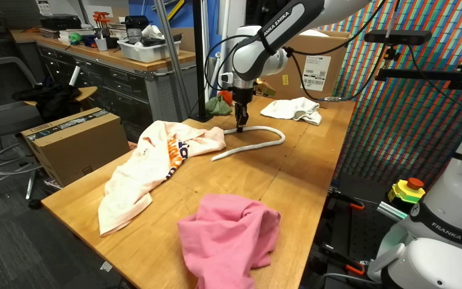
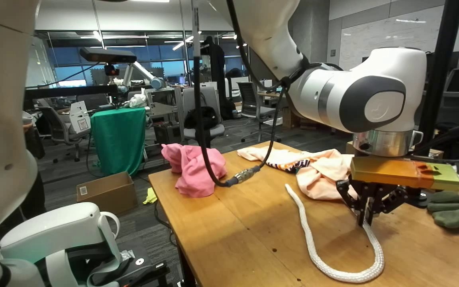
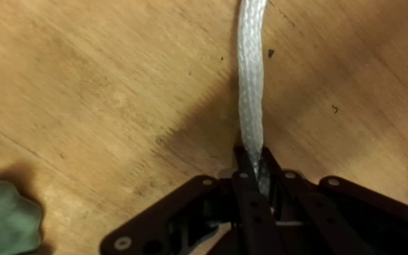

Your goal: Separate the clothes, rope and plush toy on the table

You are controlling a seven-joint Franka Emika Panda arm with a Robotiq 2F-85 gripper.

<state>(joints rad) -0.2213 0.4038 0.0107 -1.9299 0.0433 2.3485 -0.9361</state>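
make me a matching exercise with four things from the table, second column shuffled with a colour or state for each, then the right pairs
Column one
1. rope
2. cream shirt
3. plush toy
4. pink garment

Column two
A. red and green
B. crumpled cloth, no lettering in sight
C. pinched in the gripper
D. marked with orange and dark lettering

Pairs: 1-C, 2-D, 3-A, 4-B

The bench [image 1: 231,174] carries one cream shirt [image 1: 150,160], one pink garment [image 1: 231,233] and one white garment [image 1: 293,109], three clothes altogether, plus one rope [image 2: 349,276] and one plush toy [image 1: 218,106].
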